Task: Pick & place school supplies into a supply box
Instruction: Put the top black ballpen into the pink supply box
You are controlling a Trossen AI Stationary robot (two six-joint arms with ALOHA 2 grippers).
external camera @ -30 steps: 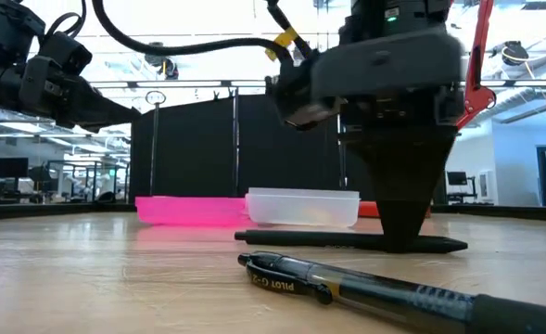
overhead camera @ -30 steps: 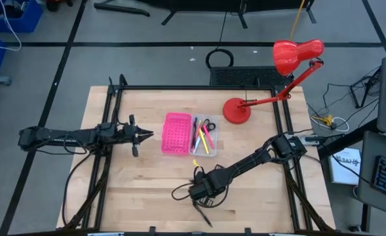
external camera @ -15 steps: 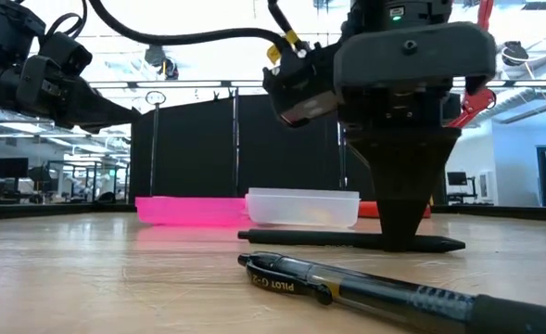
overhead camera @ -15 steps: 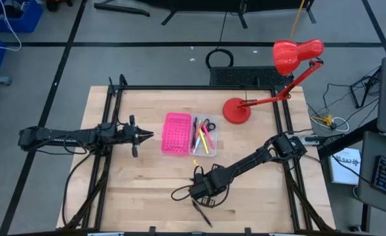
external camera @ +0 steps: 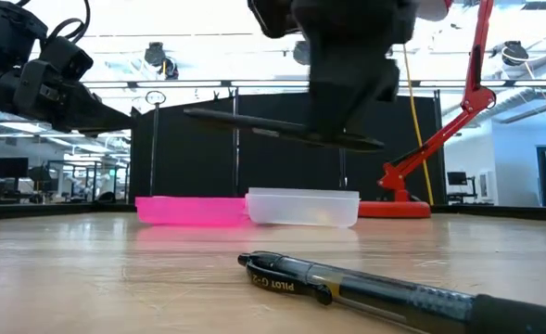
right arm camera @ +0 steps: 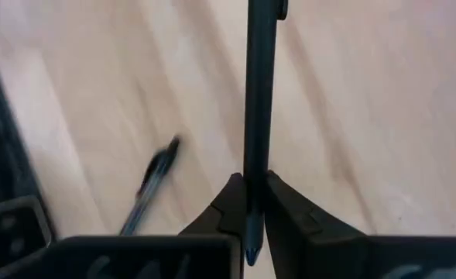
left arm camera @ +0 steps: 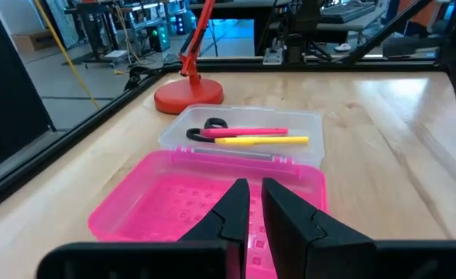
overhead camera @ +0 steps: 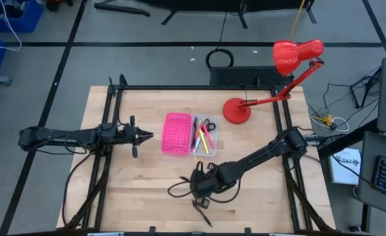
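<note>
My right gripper [external camera: 342,116] hangs above the table's near middle, shut on a black pen [external camera: 254,124]. A second black pen [external camera: 365,283] lies flat on the wood just near of it, also visible in the high view [overhead camera: 204,213] and the right wrist view [right arm camera: 149,186]. The translucent supply box [overhead camera: 204,136] stands on the table beside the pink perforated tray [overhead camera: 175,133]. It holds black-handled scissors [left arm camera: 207,124], a pink pen [left arm camera: 247,132] and a yellow pen [left arm camera: 265,140]. My left gripper [left arm camera: 255,203] waits slightly open, left of the pink tray. My right gripper pinches the black pen between its two fingers near one end of the barrel [right arm camera: 252,182], coming from above and pointing down, fingers across the pen. The pen is lifted clear of the table, nearly level, with its long end [external camera: 208,115] sticking out sideways.
A red desk lamp stands with its base [overhead camera: 236,110] near the far right of the table, and its arm slants over the right edge. A black frame [overhead camera: 193,88] borders the tabletop. A slack cable [overhead camera: 177,191] loops beside my right gripper. Bare wood lies at the near left.
My right gripper has risen up and sideways from the table with the black pen. A second ago the pen lay flat on the wood between the fingertips. It now hangs clear, well above the table, slightly tilted. The other pen has stayed put.
</note>
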